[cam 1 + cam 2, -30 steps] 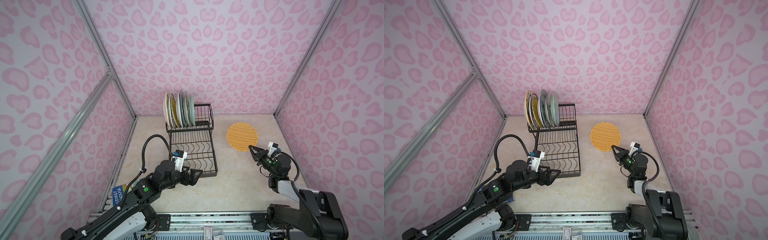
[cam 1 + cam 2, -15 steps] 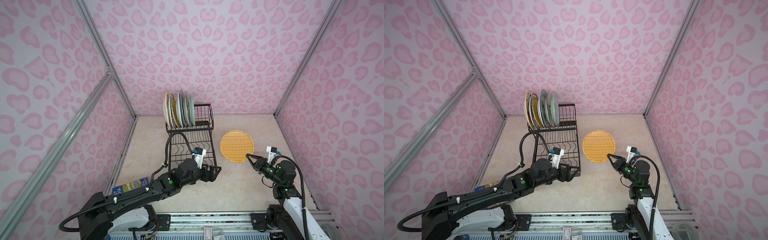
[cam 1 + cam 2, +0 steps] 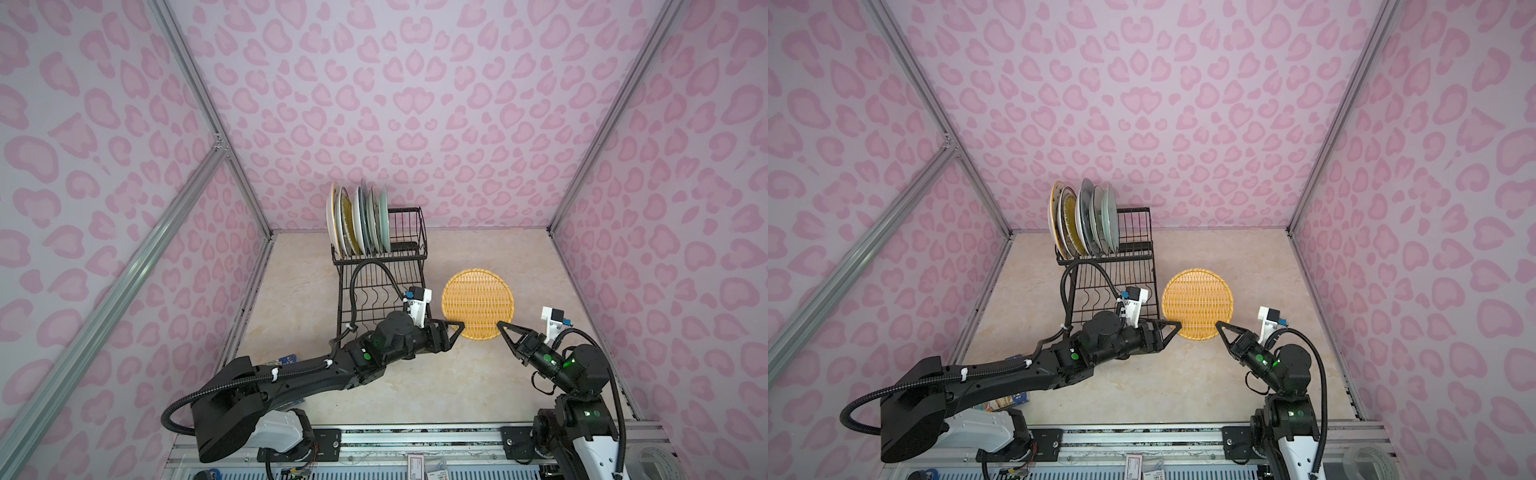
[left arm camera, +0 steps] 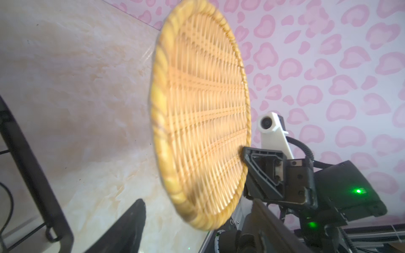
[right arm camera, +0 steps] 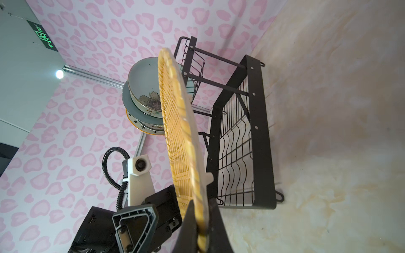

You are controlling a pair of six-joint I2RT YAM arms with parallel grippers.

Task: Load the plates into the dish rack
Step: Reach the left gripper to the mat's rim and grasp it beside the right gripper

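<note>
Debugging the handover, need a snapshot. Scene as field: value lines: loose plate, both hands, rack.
woven plate: yellow-orange, beside the dish rack, seems raised off the table
right hand: shut on the plate's near rim
left hand: open, jaws straddling the rim on the rack side, no grip yet
racked plates: several, upright in the raised tier
lower tray: no plates

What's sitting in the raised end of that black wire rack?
A row of plates standing on edge, crowded at one side of the dish rack; that tier's other side looks bare. They overlap, so mostly rims show and an exact count is hidden.
</note>
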